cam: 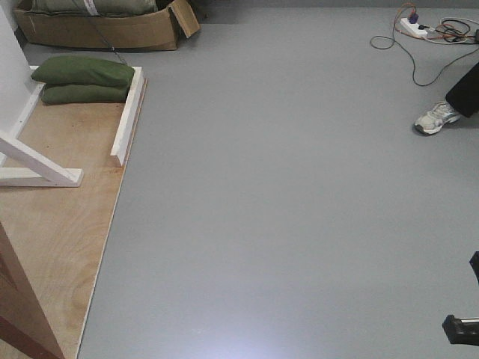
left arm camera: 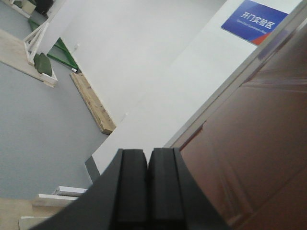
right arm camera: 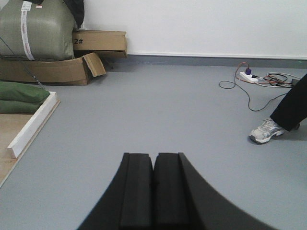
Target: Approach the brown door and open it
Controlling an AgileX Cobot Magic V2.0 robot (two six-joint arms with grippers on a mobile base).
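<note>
The left gripper point(left arm camera: 147, 178) hangs just beside the brown door point(left arm camera: 259, 139), jaws pressed together; the right gripper point(right arm camera: 153, 184), jaws likewise together, faces the grey floor point(right arm camera: 158, 110).

The front view looks from high up steeply down on the grey floor point(cam: 284, 209). The right wrist view sits low, looking level forward over the right tool point(right arm camera: 153, 165); both share the white shoe point(cam: 438, 118) and green bags point(cam: 82, 78). The left wrist view, rolled sideways, looks past the left tool point(left arm camera: 147, 163), very near the brown door point(left arm camera: 259, 143).
</note>
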